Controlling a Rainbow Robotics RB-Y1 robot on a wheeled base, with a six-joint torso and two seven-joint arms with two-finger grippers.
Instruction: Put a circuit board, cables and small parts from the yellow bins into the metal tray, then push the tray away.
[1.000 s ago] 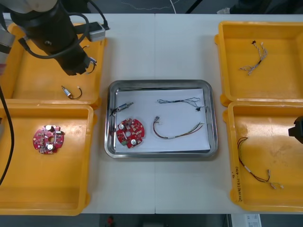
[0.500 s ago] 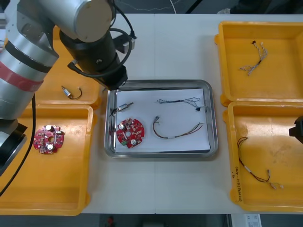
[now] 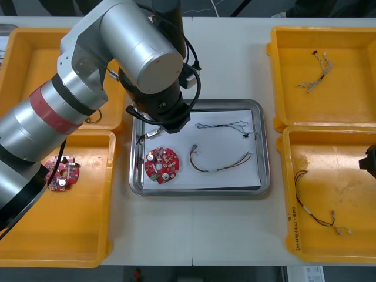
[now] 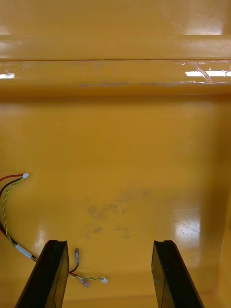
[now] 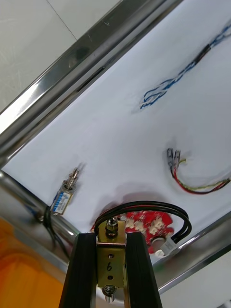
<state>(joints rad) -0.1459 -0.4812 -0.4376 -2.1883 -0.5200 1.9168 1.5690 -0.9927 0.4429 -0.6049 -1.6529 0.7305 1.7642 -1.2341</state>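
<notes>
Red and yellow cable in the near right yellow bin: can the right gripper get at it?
Probably yes. The right gripper hangs open over that yellow bin, where the red and yellow cable lies uncovered, its end beside one finger. The left gripper, holding a small metal part, is over the metal tray.

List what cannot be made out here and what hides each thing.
Front view: the left arm covers its own jaws and much of the far left bin.
Left wrist view: the left gripper, shut on a small metal part, hides part of the circuit board.
Right wrist view: the right gripper's finger and the edge cut off the red and yellow cable.
</notes>
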